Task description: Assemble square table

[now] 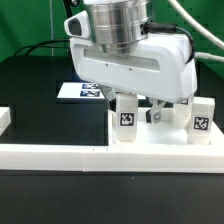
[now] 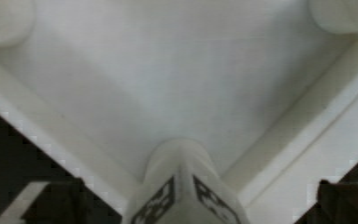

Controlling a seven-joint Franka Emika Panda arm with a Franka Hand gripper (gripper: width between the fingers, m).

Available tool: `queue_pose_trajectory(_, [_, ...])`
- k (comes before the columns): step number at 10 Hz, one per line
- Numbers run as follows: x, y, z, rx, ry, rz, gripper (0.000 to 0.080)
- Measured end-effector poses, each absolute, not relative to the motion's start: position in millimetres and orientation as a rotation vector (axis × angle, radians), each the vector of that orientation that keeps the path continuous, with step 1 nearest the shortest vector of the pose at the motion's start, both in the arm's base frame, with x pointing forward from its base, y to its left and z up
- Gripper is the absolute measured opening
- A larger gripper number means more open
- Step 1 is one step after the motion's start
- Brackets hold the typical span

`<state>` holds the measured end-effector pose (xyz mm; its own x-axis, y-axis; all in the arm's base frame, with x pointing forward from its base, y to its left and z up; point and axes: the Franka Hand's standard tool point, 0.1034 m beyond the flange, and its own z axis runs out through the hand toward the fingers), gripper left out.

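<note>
The arm's wide white wrist housing fills the middle of the exterior view, hanging low over the table top (image 1: pixel 150 138), which sits on the dark counter (image 1: pixel 40 90) just behind the long white border wall (image 1: pixel 100 156) along the counter's front edge. At least three legs stand upright on the top, among them one (image 1: pixel 126 116) nearer the exterior view's left, one (image 1: pixel 201 118) at the right, each showing a black-and-white tag toward the camera. The tool (image 1: pixel 158 108) reaches down around the left one; its dark fingers (image 1: pixel 153 113) are partly hidden by the housing. The wrist view looks down into the top's pale inside (image 2: pixel 176 90), with the rim running off in two diagonal lines and a tagged leg (image 2: pixel 179 190) rising toward the lens, and the fingertips (image 2: pixel 34 200) stand well apart on either side of it, not touching, so the tool is spread. The marker board (image 1: pixel 80 92) lies flat on the counter behind, toward the exterior view's left.
</note>
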<state>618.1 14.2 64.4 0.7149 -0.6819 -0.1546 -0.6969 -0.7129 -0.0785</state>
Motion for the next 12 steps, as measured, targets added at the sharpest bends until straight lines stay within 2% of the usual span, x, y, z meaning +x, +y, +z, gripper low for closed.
queue_pose_trajectory(3, [620,11,65.8,-2.892,0.778,0.141,0.0649])
queue_pose_trajectory(4, [630,0,79.2,-2.988,0.475,0.11,0.0649])
queue_pose_trajectory(5, [640,-1,82.6,-3.043,0.188,0.01,0.0649])
queue_pose_trajectory(7, [639,-3,78.7,-3.038,0.166,-0.011,0.0649])
queue_pose_trajectory(9, [639,-3,78.0,-3.032,0.238,-0.006,0.0387])
queue_pose_trajectory(10, [639,-3,78.0,-3.017,0.383,0.001,0.0286])
queue_pose_trajectory(12, [639,-5,77.5,-2.989,0.574,0.011,0.0288])
